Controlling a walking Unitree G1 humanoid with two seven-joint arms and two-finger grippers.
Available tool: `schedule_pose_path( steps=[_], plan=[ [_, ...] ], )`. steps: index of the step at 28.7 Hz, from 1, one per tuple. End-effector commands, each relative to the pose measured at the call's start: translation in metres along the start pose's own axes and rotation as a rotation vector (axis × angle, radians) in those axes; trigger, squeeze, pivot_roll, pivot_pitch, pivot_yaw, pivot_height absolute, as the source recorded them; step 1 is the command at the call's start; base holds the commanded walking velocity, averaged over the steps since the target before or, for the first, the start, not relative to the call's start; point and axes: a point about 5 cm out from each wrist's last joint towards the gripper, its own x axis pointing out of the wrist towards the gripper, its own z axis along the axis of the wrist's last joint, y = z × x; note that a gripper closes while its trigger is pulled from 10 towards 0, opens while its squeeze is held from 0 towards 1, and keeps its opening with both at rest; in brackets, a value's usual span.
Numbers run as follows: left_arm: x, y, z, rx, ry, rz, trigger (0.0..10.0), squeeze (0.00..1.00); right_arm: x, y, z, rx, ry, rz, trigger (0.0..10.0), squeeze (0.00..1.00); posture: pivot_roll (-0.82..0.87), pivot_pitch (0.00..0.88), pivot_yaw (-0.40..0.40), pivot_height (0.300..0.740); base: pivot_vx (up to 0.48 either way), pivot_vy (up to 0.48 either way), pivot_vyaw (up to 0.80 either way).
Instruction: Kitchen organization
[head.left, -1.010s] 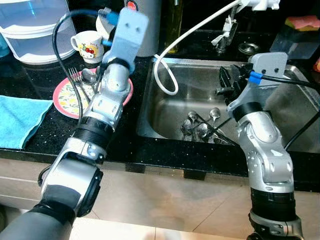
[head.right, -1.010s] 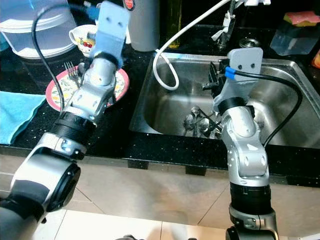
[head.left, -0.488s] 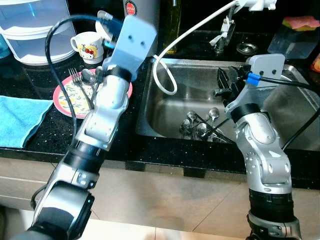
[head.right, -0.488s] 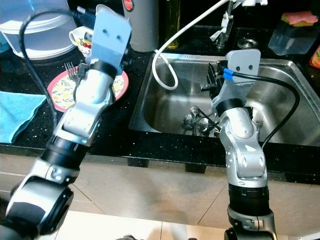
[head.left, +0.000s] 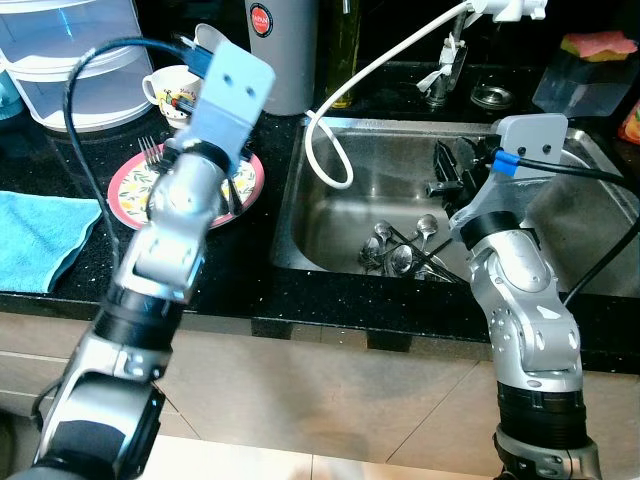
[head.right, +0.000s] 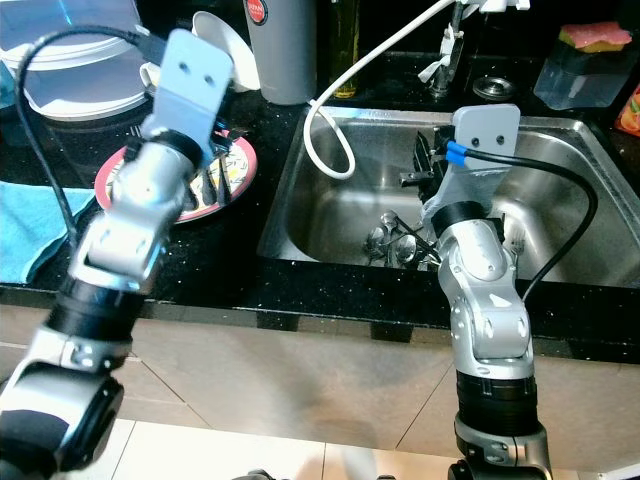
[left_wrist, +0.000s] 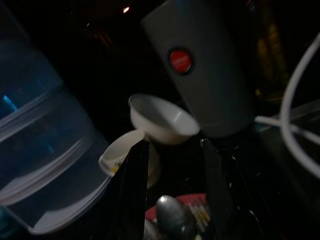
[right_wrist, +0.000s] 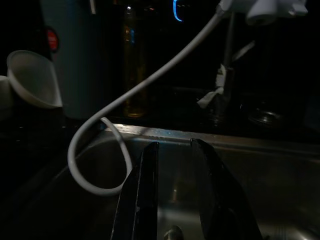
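Left end effector: fingers parted, above plate.
Right end effector: narrowly parted, over sink.
Spoons: handles splayed rightward.

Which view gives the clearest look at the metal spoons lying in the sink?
The left eye view: the pile of metal spoons lies unobstructed on the steel sink floor. The right eye view shows them partly behind the right arm; the right wrist view catches only one dim tip.
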Motion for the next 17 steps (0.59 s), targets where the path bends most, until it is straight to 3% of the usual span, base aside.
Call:
schedule_pose_path(
  steps=[1,4,6,7,10,11,13,17],
  plan=[
    [0.004,0.011,-0.018,0.009,0.128,0.038,10.0,0.00,-0.002,0.001,0.000,-0.003,-0.005,0.003,10.0,0.00,0.04,0.131,0.056,0.740,0.000,0.000,0.00],
    [0.008,0.016,-0.032,-0.006,0.244,0.057,10.0,0.00,-0.002,0.001,0.000,-0.005,-0.004,0.002,10.0,0.00,0.04,0.130,0.058,0.740,0.000,0.000,0.00],
    [0.010,0.020,-0.041,-0.068,0.347,0.071,10.0,0.00,-0.002,-0.001,-0.001,-0.007,-0.004,-0.001,10.0,0.00,0.04,0.126,0.060,0.740,0.000,0.000,0.00],
    [0.010,0.020,-0.041,-0.068,0.347,0.071,10.0,0.00,-0.002,-0.001,-0.001,-0.007,-0.004,-0.001,10.0,0.00,0.04,0.126,0.060,0.740,0.000,0.000,0.00],
    [0.012,0.023,-0.054,-0.237,0.501,0.092,10.0,0.00,-0.002,0.001,-0.002,-0.003,-0.005,0.001,10.0,0.00,0.06,0.111,0.067,0.740,0.000,0.000,0.00],
    [0.012,0.023,-0.054,-0.237,0.501,0.092,10.0,0.00,-0.002,0.001,-0.002,-0.003,-0.005,0.001,10.0,0.00,0.06,0.111,0.067,0.740,0.000,0.000,0.00],
    [0.013,0.024,-0.057,-0.319,0.561,0.113,10.0,0.00,-0.001,0.003,-0.003,0.000,-0.007,0.003,10.0,0.00,0.06,0.105,0.070,0.740,0.000,0.000,0.00],
    [0.009,0.041,-0.064,-0.370,0.621,0.294,10.0,0.00,0.000,0.005,-0.002,0.005,-0.016,0.007,10.0,0.00,0.06,0.091,0.078,0.740,0.000,0.000,0.00]
  ],
)
